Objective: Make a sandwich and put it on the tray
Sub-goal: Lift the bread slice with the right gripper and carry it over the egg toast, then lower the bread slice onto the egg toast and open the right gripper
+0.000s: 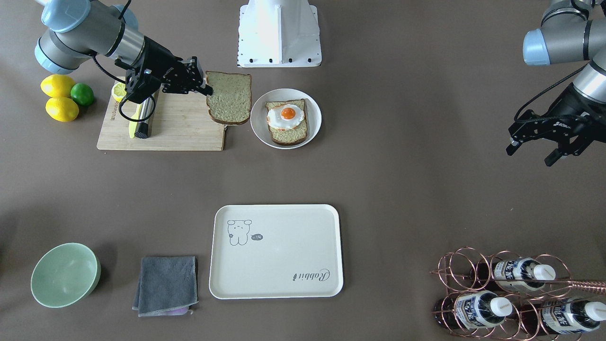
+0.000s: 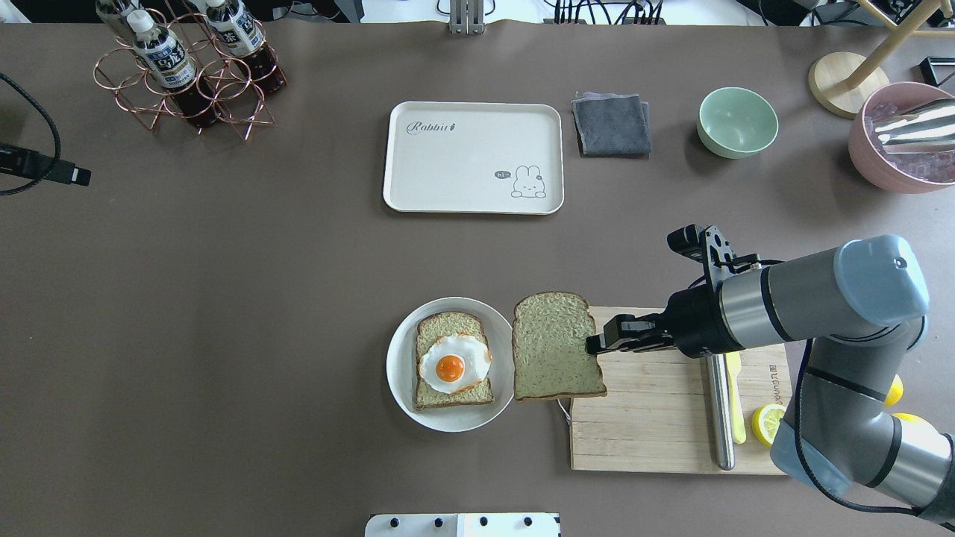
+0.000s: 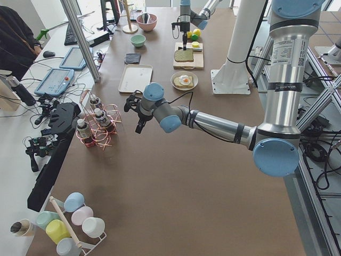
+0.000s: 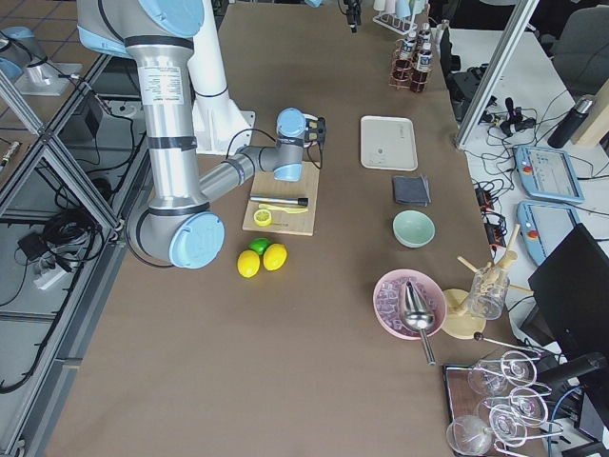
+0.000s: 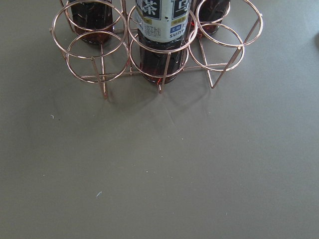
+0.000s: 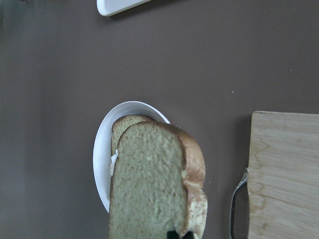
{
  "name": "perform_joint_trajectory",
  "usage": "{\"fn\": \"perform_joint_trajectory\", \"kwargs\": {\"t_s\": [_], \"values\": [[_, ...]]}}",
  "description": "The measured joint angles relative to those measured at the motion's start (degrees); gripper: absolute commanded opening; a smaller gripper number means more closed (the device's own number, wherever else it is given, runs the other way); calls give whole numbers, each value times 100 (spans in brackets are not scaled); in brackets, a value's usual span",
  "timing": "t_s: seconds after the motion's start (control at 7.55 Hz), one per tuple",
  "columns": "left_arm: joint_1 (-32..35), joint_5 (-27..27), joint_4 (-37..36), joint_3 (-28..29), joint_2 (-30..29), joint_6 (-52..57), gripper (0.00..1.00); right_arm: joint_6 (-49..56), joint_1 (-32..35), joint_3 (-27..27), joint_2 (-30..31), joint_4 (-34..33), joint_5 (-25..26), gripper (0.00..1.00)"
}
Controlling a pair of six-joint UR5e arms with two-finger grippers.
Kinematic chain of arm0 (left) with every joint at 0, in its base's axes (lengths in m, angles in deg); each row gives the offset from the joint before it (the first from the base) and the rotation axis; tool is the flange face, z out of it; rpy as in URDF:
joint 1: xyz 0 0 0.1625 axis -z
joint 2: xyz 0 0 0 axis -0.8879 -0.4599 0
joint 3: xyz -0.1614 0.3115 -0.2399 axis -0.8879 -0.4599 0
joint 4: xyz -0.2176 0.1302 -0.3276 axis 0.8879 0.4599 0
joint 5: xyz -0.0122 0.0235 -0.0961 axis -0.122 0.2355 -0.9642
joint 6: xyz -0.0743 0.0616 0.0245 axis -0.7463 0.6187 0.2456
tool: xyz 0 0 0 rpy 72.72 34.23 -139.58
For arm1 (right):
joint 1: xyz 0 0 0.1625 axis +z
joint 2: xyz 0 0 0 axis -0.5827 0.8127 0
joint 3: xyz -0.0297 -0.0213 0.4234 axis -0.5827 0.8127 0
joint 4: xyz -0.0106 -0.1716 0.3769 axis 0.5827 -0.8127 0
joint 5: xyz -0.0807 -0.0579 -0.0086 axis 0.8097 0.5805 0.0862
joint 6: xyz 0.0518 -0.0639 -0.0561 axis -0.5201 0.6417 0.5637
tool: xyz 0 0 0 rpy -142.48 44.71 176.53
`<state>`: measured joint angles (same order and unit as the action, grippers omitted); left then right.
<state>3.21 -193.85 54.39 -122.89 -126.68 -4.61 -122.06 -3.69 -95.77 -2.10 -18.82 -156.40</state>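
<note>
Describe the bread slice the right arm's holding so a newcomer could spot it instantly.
Find the wooden cutting board on the robot's right half of the table, with the round white plate beside it. The slice is gripped by one edge in the right pincer, spanning the gap between board and plate. It is bare; the plate's slice carries a fried egg.
</note>
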Motion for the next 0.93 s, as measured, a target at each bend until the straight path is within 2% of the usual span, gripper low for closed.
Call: {"fn": "perform_joint_trajectory", "kwargs": {"t_s": [0.53,0.93], "values": [[0,-5,3,28,-4,-9,97,-151,-987,166,-607,-13,1203,0],[0,-5,14,155,-64,-6,97,-111,-1103,614,-1055,-15,1520,0]]}}
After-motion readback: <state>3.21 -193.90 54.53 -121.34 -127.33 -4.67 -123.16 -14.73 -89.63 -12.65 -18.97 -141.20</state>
